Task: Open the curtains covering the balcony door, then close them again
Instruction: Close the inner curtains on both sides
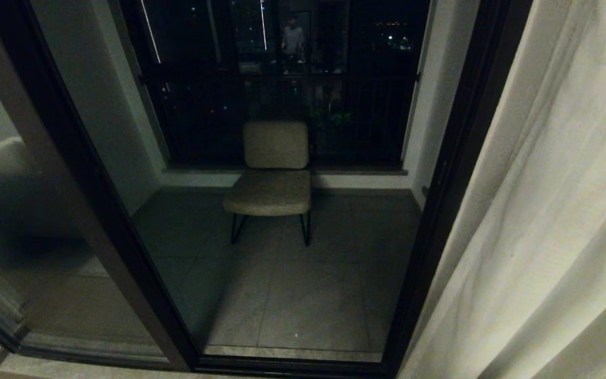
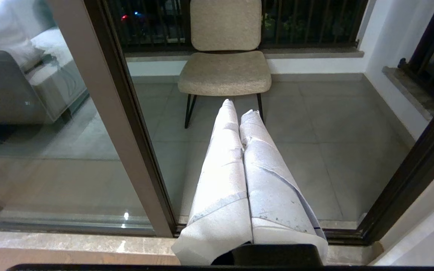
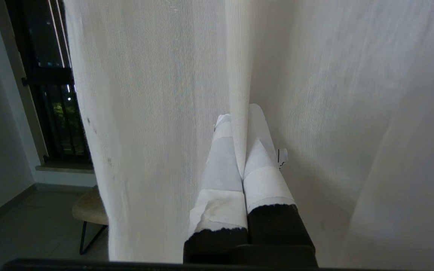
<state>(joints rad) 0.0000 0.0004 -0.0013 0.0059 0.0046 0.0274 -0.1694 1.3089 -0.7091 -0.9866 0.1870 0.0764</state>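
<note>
We note the right claw (image 3: 244, 113) pinched together on a vertical fold of the curtain (image 3: 156, 113), the cloth caught between its two white-taped fingers (image 3: 220, 165). The cream fabric fills most of the right wrist view; in the head view it hangs at the right edge of the door opening, drawn aside and clear of the glass. The left claw (image 2: 239, 113) is together with its white-wrapped fingers (image 2: 224, 180) touching along their length and nothing between them; it points toward the balcony door (image 1: 98, 184) without touching anything. The door's dark frame runs diagonally on both sides of the head view, with a reflective glass pane to the left and an uncovered pane in the middle. Beyond the glass, we see a grey tiled balcony floor (image 1: 303, 295) with a beige chair (image 1: 274, 168) on thin black legs standing against a black railing (image 1: 282, 79). A person's reflection (image 1: 292, 39) shows faintly in the dark glass above the chair.
</note>
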